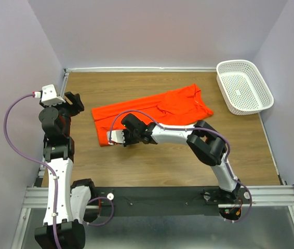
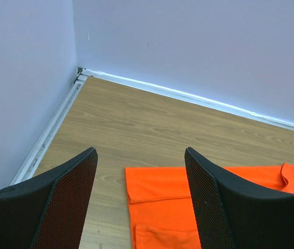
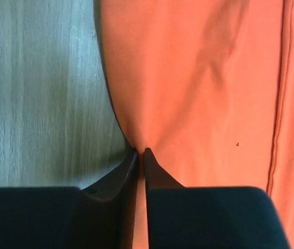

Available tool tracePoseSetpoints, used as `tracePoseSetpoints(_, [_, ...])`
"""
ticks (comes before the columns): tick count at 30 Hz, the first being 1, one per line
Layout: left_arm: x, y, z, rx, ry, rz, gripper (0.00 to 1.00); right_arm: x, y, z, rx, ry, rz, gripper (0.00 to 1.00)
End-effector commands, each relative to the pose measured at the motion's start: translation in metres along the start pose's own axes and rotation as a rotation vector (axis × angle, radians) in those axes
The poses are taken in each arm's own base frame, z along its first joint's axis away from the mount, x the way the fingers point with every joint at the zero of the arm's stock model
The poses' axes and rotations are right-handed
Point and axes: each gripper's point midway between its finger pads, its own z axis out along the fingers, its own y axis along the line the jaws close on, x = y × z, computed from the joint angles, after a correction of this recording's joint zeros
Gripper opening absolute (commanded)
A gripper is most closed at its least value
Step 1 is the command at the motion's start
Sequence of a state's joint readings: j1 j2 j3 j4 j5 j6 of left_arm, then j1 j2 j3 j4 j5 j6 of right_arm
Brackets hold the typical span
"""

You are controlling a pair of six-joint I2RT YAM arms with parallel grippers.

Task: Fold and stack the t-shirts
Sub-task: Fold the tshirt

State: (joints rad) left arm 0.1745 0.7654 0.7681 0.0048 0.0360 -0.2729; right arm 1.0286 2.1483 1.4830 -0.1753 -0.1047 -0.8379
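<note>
The orange-red t-shirt (image 1: pixel 152 111) lies partly folded on the wooden table, its neck end toward the right. My right gripper (image 1: pixel 117 137) is shut on the shirt's near edge at its left end; in the right wrist view (image 3: pixel 141 151) the fingertips pinch the cloth (image 3: pixel 204 78) at its edge. My left gripper (image 1: pixel 75 102) is open and empty, held above the table left of the shirt. In the left wrist view (image 2: pixel 141 155) the shirt's folded left end (image 2: pixel 162 197) shows between the fingers, below them.
A white perforated plastic basket (image 1: pixel 244 86) stands at the back right of the table. Grey walls close the table at the back and both sides. Bare wood (image 1: pixel 152 161) lies between the shirt and the arms' bases.
</note>
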Motion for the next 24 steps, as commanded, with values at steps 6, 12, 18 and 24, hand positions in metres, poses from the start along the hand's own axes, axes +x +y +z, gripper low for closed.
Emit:
tracePoseSetpoints(6, [-0.002, -0.009, 0.002, 0.051, -0.009, 0.012, 0.76, 0.016, 0.07, -0.012, -0.233, -0.032, -0.038, 0.01])
tracePoseSetpoints(12, [0.025, -0.05, 0.012, 0.287, 0.075, -0.014, 0.76, 0.019, 0.139, -0.06, -0.456, -0.086, -0.117, 0.01])
tracePoseSetpoints(18, [0.097, -0.123, 0.038, 0.587, 0.355, -0.056, 0.77, 0.054, 0.205, -0.107, -0.568, -0.003, -0.158, 0.5])
tracePoseSetpoints(24, [0.185, -0.189, 0.069, 0.721, 0.652, -0.015, 0.76, 0.043, 0.111, -0.172, -0.226, -0.096, 0.042, 1.0])
